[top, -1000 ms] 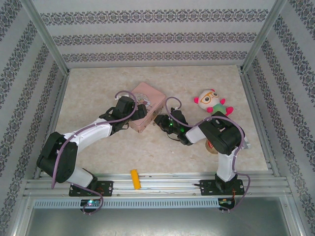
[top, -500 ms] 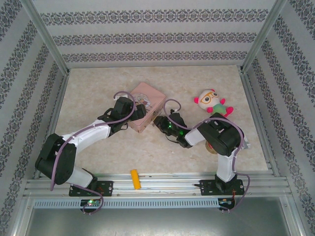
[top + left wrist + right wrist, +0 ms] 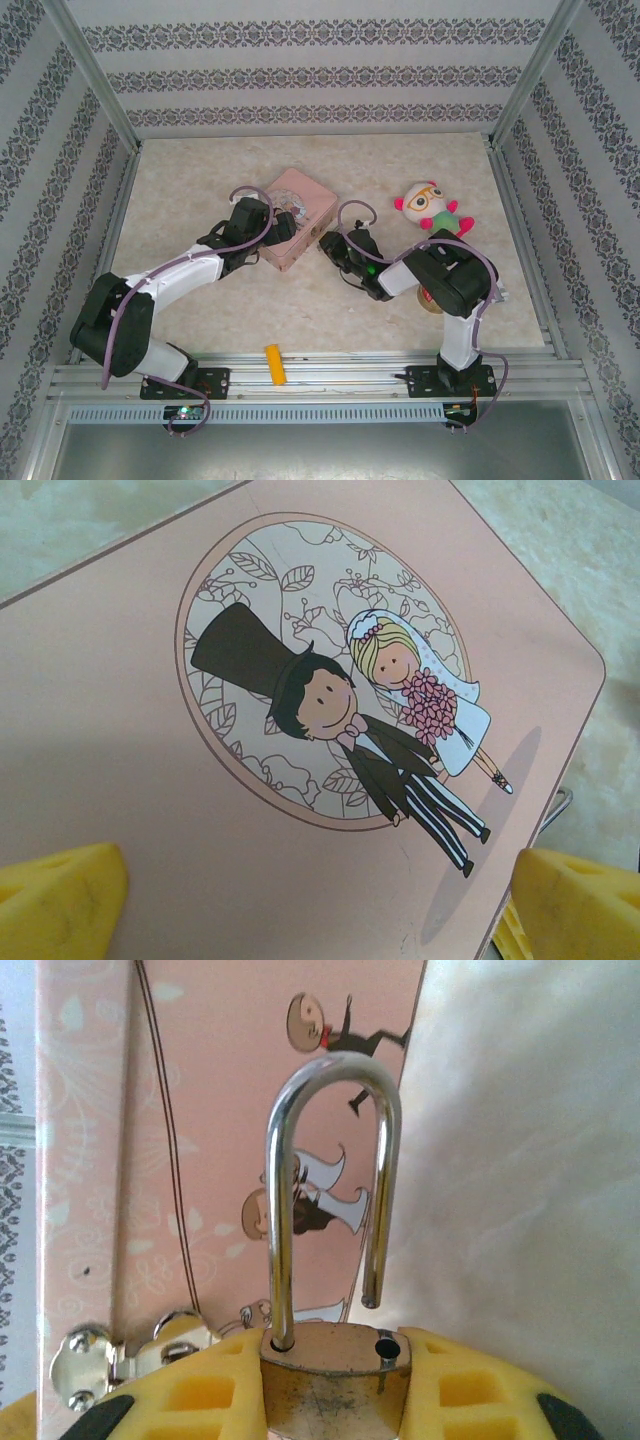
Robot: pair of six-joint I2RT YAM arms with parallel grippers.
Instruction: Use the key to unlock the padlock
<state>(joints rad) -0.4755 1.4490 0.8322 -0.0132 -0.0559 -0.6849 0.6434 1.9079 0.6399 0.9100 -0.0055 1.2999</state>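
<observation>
The pink tin (image 3: pixel 298 215) lies on the tabletop (image 3: pixel 200 180) with its lid closed, so its contents are hidden. The lid bears a cartoon bride and groom, and a silver latch (image 3: pixel 130 1355) sits on its side wall.

The left hand (image 3: pixel 320 905) hangs over the tin's lid with its jaws spread wide and holds nothing. Its yellow fingertips (image 3: pixel 60 885) sit above the lid's near part; I cannot tell whether they touch it.

The right hand (image 3: pixel 335 245) is just beside the tin's right side. It is narrowed around the padlock (image 3: pixel 330 1395), gripping the brass body between its yellow pads (image 3: pixel 200 1390). The shackle (image 3: pixel 335 1070) stands up with one leg lifted clear of its hole.

There is one tin and one padlock. One plush toy (image 3: pixel 432 208) lies right of the tin, and one yellow block (image 3: pixel 274 364) lies well nearer than it.
</observation>
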